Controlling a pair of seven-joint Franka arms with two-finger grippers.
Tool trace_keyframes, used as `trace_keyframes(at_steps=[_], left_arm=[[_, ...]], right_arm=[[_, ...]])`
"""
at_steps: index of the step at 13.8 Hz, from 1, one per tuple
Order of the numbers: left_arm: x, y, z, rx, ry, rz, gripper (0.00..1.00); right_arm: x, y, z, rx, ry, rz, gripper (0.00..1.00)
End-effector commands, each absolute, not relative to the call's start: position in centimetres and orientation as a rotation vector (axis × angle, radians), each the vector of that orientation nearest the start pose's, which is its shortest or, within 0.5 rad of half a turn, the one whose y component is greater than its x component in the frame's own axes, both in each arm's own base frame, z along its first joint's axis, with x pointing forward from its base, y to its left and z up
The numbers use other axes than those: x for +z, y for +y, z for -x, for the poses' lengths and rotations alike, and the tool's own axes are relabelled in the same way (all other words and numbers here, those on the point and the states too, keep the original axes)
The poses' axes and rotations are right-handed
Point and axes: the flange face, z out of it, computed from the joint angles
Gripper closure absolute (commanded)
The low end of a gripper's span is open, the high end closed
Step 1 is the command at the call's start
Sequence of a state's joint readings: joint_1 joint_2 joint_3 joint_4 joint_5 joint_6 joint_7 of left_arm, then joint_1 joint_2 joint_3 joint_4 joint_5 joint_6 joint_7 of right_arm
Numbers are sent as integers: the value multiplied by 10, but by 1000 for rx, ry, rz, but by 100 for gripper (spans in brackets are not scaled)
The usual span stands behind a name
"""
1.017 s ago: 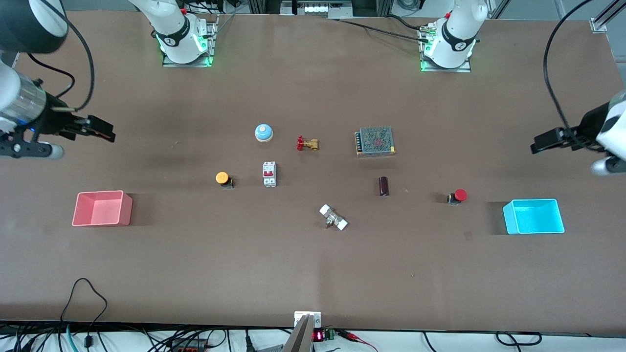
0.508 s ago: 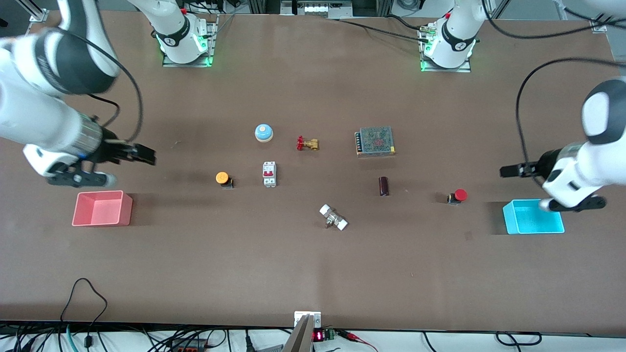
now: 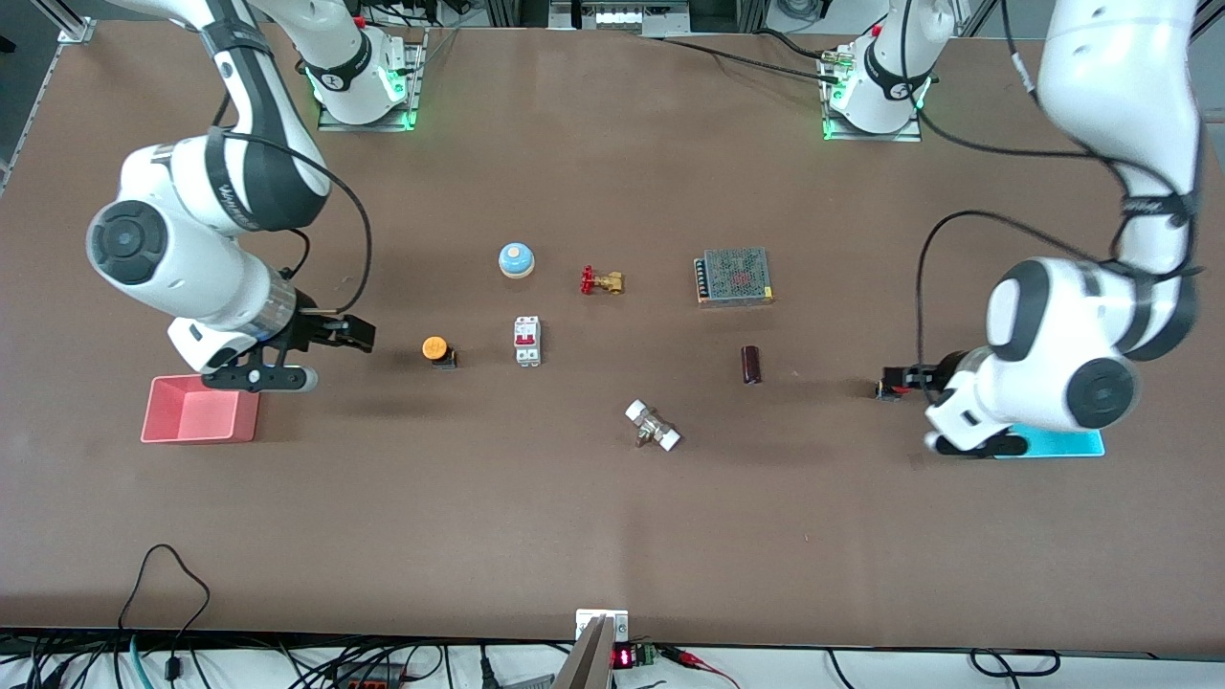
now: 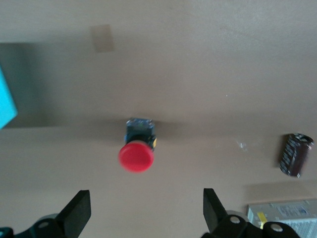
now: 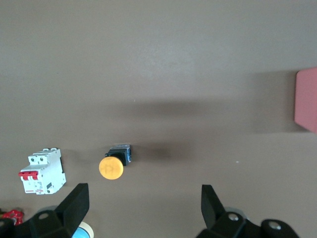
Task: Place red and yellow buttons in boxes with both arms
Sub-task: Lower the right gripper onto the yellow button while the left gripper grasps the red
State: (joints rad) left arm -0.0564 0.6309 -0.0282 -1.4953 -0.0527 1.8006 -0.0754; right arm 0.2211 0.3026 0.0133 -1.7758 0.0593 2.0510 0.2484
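Note:
The yellow button [image 3: 435,349] stands on the table and also shows in the right wrist view [image 5: 111,167]. My right gripper [image 3: 356,335] is open and empty, high between the pink box [image 3: 199,417] and the yellow button; its jaws [image 5: 143,203] are spread wide just short of that button. The red button [image 4: 136,157] stands beside the cyan box [image 3: 1062,443]. My left gripper [image 3: 898,376] is open and empty over the red button, which it mostly hides in the front view; its jaws [image 4: 146,210] are wide apart and the button lies just ahead of them.
A white circuit breaker [image 3: 527,341], a blue-and-white bell [image 3: 516,259], a brass valve [image 3: 602,281], a metal power supply [image 3: 735,277], a dark capacitor [image 3: 751,365] and a white-ended fitting [image 3: 653,426] lie mid-table. The left arm covers most of the cyan box.
Both arms have swung in from the table's ends and come down. The right gripper moved toward the yellow button; the left gripper moved past the cyan box to over the red button.

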Motion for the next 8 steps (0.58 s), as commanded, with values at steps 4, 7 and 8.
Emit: trace_keyframes(at_steps=[4, 7, 8], left_arm=[[237, -48, -659, 460, -10, 3165, 0], [227, -48, -656, 482, -6, 3161, 0], [220, -49, -655, 501, -4, 3157, 0]], right_arm=[[348, 214, -606, -5, 104, 3088, 0], [332, 223, -605, -24, 28, 3155, 0], [328, 224, -605, -24, 12, 3167, 0]])
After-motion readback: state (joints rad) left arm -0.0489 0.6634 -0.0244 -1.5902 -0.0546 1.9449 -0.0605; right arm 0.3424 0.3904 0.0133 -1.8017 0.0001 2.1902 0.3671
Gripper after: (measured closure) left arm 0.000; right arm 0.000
